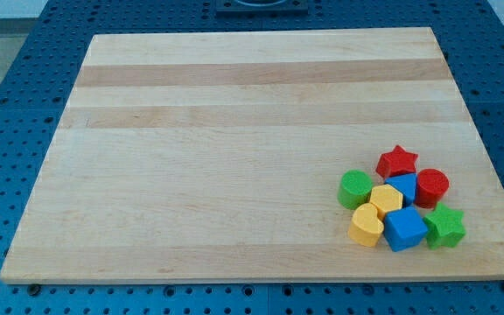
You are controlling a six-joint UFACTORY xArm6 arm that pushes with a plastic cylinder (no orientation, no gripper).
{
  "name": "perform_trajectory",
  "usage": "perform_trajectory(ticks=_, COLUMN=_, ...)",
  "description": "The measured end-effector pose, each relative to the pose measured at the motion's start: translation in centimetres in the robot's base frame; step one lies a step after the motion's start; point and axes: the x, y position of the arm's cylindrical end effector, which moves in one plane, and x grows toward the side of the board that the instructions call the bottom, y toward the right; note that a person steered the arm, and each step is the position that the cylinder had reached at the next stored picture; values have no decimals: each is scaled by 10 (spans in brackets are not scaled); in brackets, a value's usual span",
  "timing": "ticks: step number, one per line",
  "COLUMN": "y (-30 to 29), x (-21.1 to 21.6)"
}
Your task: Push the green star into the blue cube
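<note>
Green star (445, 227): you find it at the view's bottom right of the wooden board (234, 157), the block of the cluster nearest the board's right edge. It lies flat, touching or very nearly touching the blue cube (405, 229) on its left side. A narrow strip of board lies between it and the right edge, a narrower strip between it and the bottom edge.

Blue cube: it sits just left of the star, at the bottom of the cluster, one corner pointing toward the bottom edge.

Yellow heart (367, 226): it touches the cube's left side and is the cluster's lowest left member.

Yellow hexagonal block (386, 199): it sits just above the heart and cube, wedged in the middle of the group.

Second blue block (404, 186): partly hidden behind the yellow one; you cannot make out its shape for certain.

Red cylinder (432, 187): it stands directly above the star, close to it.

Red star (397, 162): it is the topmost piece of the cluster.

Green cylinder (354, 189): it is the leftmost piece of the upper row.

Open room: the whole board to the left of and above the cluster is free for you to travel over.

Blue perforated bench (24, 105): it surrounds the board on all sides.

My tip: it does not show in this view, so you cannot tell where it stands relative to the blocks; the rod carries no fingers to report.
</note>
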Motion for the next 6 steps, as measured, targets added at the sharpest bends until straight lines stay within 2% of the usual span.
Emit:
perform_trajectory(ticks=2, y=-27, x=64)
perform_trajectory(ticks=4, y=-69, x=71)
perform_trajectory(ticks=6, y=-81, x=71)
